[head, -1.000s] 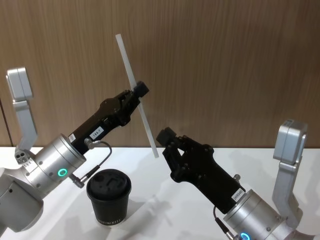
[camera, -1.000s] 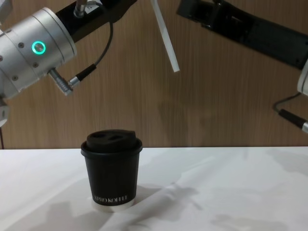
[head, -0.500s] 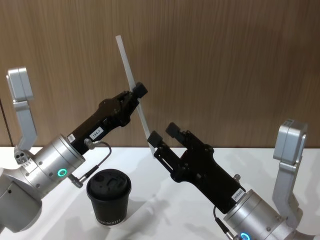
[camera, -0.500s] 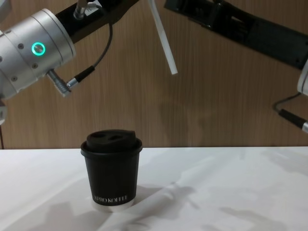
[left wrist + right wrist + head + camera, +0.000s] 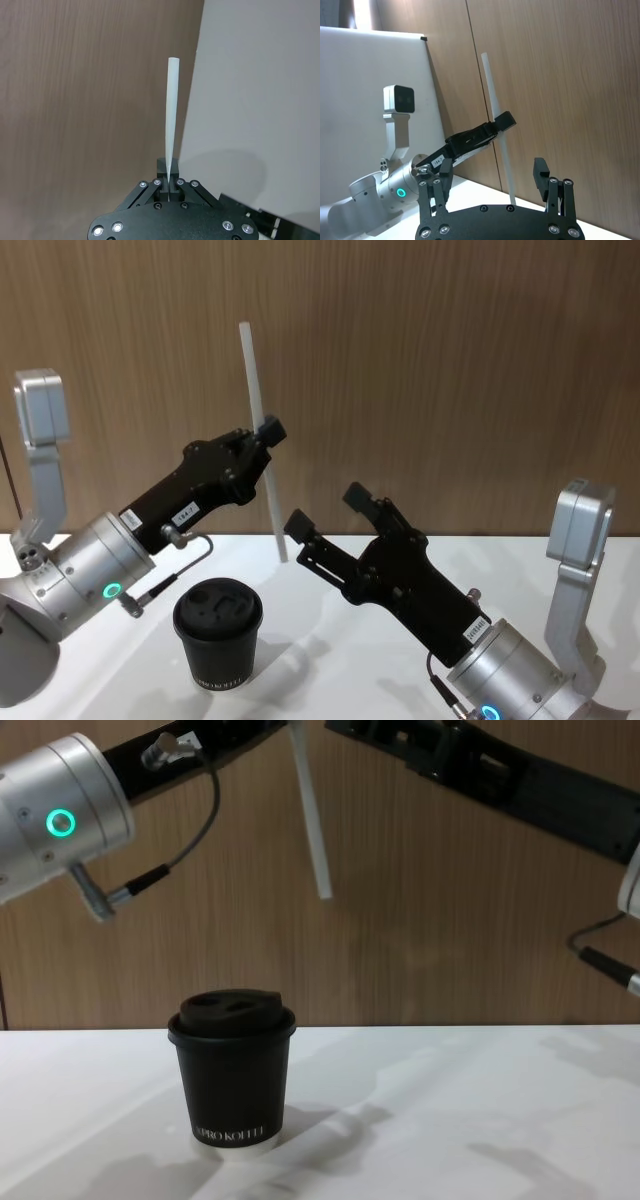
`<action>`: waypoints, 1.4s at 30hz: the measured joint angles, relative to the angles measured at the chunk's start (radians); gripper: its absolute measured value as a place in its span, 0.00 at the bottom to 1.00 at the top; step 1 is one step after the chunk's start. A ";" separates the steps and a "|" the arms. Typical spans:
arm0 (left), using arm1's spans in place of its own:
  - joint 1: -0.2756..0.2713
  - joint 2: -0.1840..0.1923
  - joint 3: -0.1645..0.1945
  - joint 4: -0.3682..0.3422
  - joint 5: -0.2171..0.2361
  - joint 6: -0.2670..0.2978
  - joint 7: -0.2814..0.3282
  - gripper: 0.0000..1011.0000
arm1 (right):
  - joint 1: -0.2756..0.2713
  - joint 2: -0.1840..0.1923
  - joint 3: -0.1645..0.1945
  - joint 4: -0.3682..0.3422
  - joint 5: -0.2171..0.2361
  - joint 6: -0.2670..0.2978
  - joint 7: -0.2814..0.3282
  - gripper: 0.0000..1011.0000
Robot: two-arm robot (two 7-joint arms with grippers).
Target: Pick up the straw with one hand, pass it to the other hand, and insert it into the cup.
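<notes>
My left gripper (image 5: 267, 433), the one with the white sticker, is shut on the white straw (image 5: 260, 430) near its middle and holds it almost upright in the air. In the left wrist view the straw (image 5: 170, 120) rises from between the shut fingertips of that gripper (image 5: 169, 174). My right gripper (image 5: 328, 510) stands open just right of the straw's lower end, holding nothing. In the right wrist view its own fingers (image 5: 540, 172) are spread wide, with the straw (image 5: 495, 107) beyond them. The black lidded cup (image 5: 218, 630) stands on the table below my left arm, with the straw's lower tip (image 5: 322, 888) high above and right of the cup (image 5: 233, 1075).
A wood-panelled wall (image 5: 450, 370) stands close behind the white table (image 5: 450, 1120). My left arm's silver wrist (image 5: 50, 820) with its cable hangs above the cup's left side. The right forearm (image 5: 540, 795) crosses the upper right of the chest view.
My right gripper has opened and let go of the straw's lower end. The left gripper has swung the straw leftward and more upright, away from the right fingers.
</notes>
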 joint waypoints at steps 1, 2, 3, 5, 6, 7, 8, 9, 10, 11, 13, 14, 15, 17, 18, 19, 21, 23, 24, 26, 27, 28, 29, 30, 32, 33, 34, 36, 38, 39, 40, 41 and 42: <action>0.003 0.010 0.000 -0.011 0.020 -0.002 0.015 0.00 | 0.000 0.000 0.000 0.000 0.000 0.000 0.000 0.98; 0.006 0.016 0.001 -0.018 0.029 -0.003 0.022 0.01 | 0.000 0.000 0.000 0.000 0.000 0.000 0.000 0.99; 0.010 0.026 0.001 -0.029 0.048 -0.004 0.036 0.00 | 0.000 0.000 0.000 0.000 0.000 0.000 0.000 0.99; 0.015 0.036 0.001 -0.041 0.066 -0.006 0.050 0.01 | 0.000 0.000 0.000 0.000 0.000 0.000 0.000 0.99; 0.017 0.041 0.001 -0.047 0.079 -0.006 0.058 0.01 | 0.000 0.000 0.000 0.000 0.000 0.000 0.000 0.99; 0.023 0.054 0.001 -0.061 0.098 -0.006 0.076 0.00 | 0.000 0.000 0.000 0.000 0.000 0.000 0.000 0.99; 0.026 0.059 0.000 -0.067 0.108 -0.006 0.085 0.00 | 0.000 0.000 0.000 0.000 0.000 0.000 0.000 0.99; 0.029 0.065 0.000 -0.073 0.121 -0.006 0.096 0.00 | 0.000 0.000 0.000 0.000 0.000 0.000 0.000 0.99; 0.035 0.076 -0.001 -0.085 0.140 -0.006 0.113 0.00 | 0.000 0.000 0.000 0.000 0.000 0.000 0.000 0.99; 0.039 0.083 -0.001 -0.094 0.150 -0.005 0.121 0.00 | 0.000 0.000 0.000 0.000 0.000 0.000 0.000 0.99; 0.050 0.100 -0.003 -0.114 0.183 0.000 0.151 0.00 | 0.000 0.000 0.000 0.000 0.000 0.000 0.000 0.99; 0.055 0.108 -0.004 -0.122 0.192 0.002 0.160 0.00 | 0.000 0.000 0.000 0.000 0.000 0.000 0.000 0.99; 0.058 0.111 -0.005 -0.126 0.201 0.003 0.168 0.00 | 0.000 0.000 0.000 0.000 0.000 0.000 0.000 0.99; 0.073 0.131 -0.009 -0.147 0.230 0.009 0.197 0.00 | 0.000 0.000 0.000 0.000 0.000 0.000 0.000 0.99; 0.078 0.136 -0.012 -0.154 0.238 0.010 0.205 0.00 | 0.000 0.000 0.000 0.000 0.000 0.000 0.000 0.99; 0.081 0.140 -0.013 -0.158 0.245 0.012 0.212 0.00 | 0.000 0.000 0.000 0.000 0.000 0.000 0.000 0.99; 0.094 0.154 -0.018 -0.174 0.266 0.016 0.233 0.00 | 0.000 0.000 0.000 0.000 0.000 0.000 0.000 0.99; 0.102 0.162 -0.022 -0.183 0.277 0.019 0.247 0.00 | 0.000 0.000 0.000 0.000 0.000 0.000 0.000 0.99; 0.110 0.170 -0.025 -0.191 0.287 0.021 0.258 0.00 | 0.000 0.000 0.000 0.000 0.000 0.000 0.000 0.99; 0.120 0.179 -0.030 -0.200 0.302 0.023 0.273 0.01 | 0.000 0.000 0.000 0.000 0.000 0.000 0.000 0.99; 0.122 0.180 -0.030 -0.202 0.306 0.023 0.278 0.00 | 0.000 0.000 0.000 0.000 0.000 0.000 0.000 0.99; 0.126 0.182 -0.032 -0.204 0.310 0.024 0.282 0.00 | 0.000 0.000 0.000 0.000 0.000 0.000 0.000 0.99; 0.128 0.184 -0.033 -0.206 0.313 0.024 0.285 0.01 | 0.000 0.000 0.000 0.000 0.000 0.000 0.000 0.99; 0.132 0.186 -0.035 -0.209 0.319 0.024 0.292 0.00 | 0.000 0.000 0.000 0.000 0.000 0.000 0.000 0.99; 0.137 0.189 -0.037 -0.211 0.326 0.024 0.298 0.00 | 0.000 0.000 0.000 0.000 0.000 0.000 0.000 0.99; 0.141 0.189 -0.039 -0.211 0.331 0.024 0.303 0.00 | 0.000 0.000 0.000 0.000 0.000 0.000 0.000 0.99; 0.142 0.189 -0.039 -0.211 0.333 0.024 0.305 0.00 | 0.000 0.000 0.000 0.000 0.000 0.000 0.000 0.99; 0.147 0.189 -0.042 -0.211 0.338 0.021 0.309 0.01 | 0.000 0.000 0.000 0.000 0.000 0.000 0.000 0.99; 0.149 0.188 -0.043 -0.211 0.340 0.019 0.311 0.00 | 0.000 0.000 0.000 0.000 0.000 0.000 0.000 0.99; 0.150 0.187 -0.045 -0.209 0.342 0.015 0.313 0.00 | 0.000 0.000 0.000 0.000 0.000 0.000 0.000 0.99; 0.151 0.185 -0.045 -0.207 0.343 0.013 0.313 0.01 | 0.000 0.000 0.000 0.000 0.000 0.000 0.000 0.99; 0.152 0.184 -0.046 -0.206 0.344 0.012 0.313 0.00 | 0.000 0.000 0.000 0.000 0.000 0.000 0.000 0.99; 0.153 0.183 -0.047 -0.205 0.344 0.010 0.313 0.00 | 0.000 0.000 0.000 0.000 0.000 0.000 0.000 0.99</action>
